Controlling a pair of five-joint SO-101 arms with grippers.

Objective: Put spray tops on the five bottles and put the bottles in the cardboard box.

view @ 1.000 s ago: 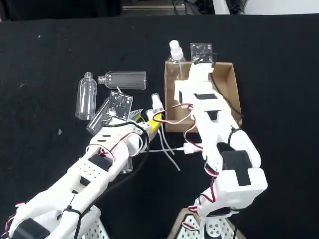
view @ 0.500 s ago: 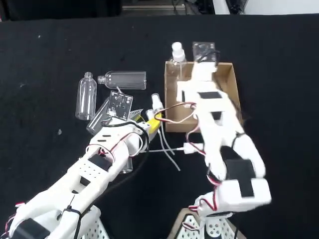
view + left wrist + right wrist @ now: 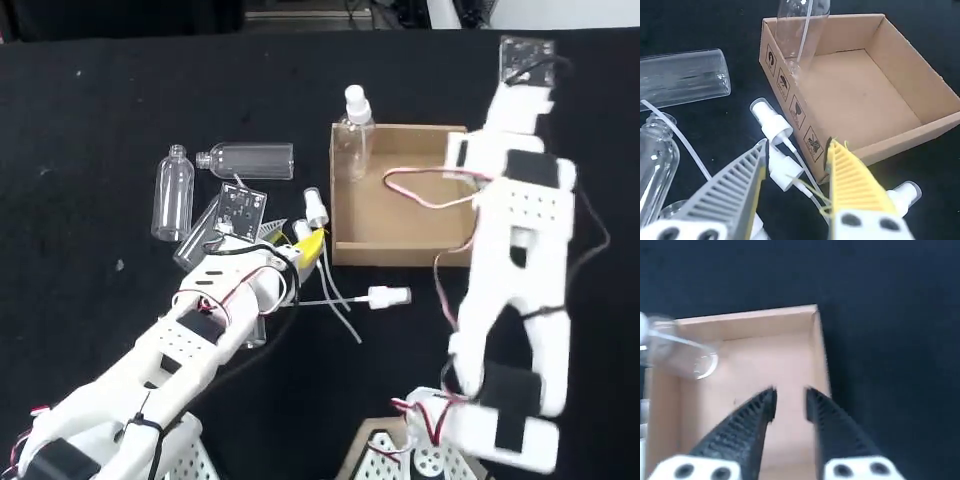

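The left gripper (image 3: 797, 146) is hovering low over a white plastic spray top (image 3: 785, 175) with a thin dip tube. Its grey and yellow fingers are partly open and are straddling the top without touching it, likely lining up to close on it. That top is lying on the black table (image 3: 90, 100) just left of the open brown cardboard box (image 3: 400, 255) at the centre of the high view.

A second white spray top (image 3: 387, 296) is lying just below the box's front wall. One clear plastic bottle already fitted with a white sprayer (image 3: 352, 135) is standing upright in the box's upper-left corner, probably tucked there to leave room for the rest. Several uncapped clear plastic bottles (image 3: 173, 195) are lying on their sides in the upper left of the high view, waiting for tops.

The right gripper (image 3: 790, 395) is hanging high above the box. Its black fingers are a narrow gap apart and holding nothing, and it is still moving.
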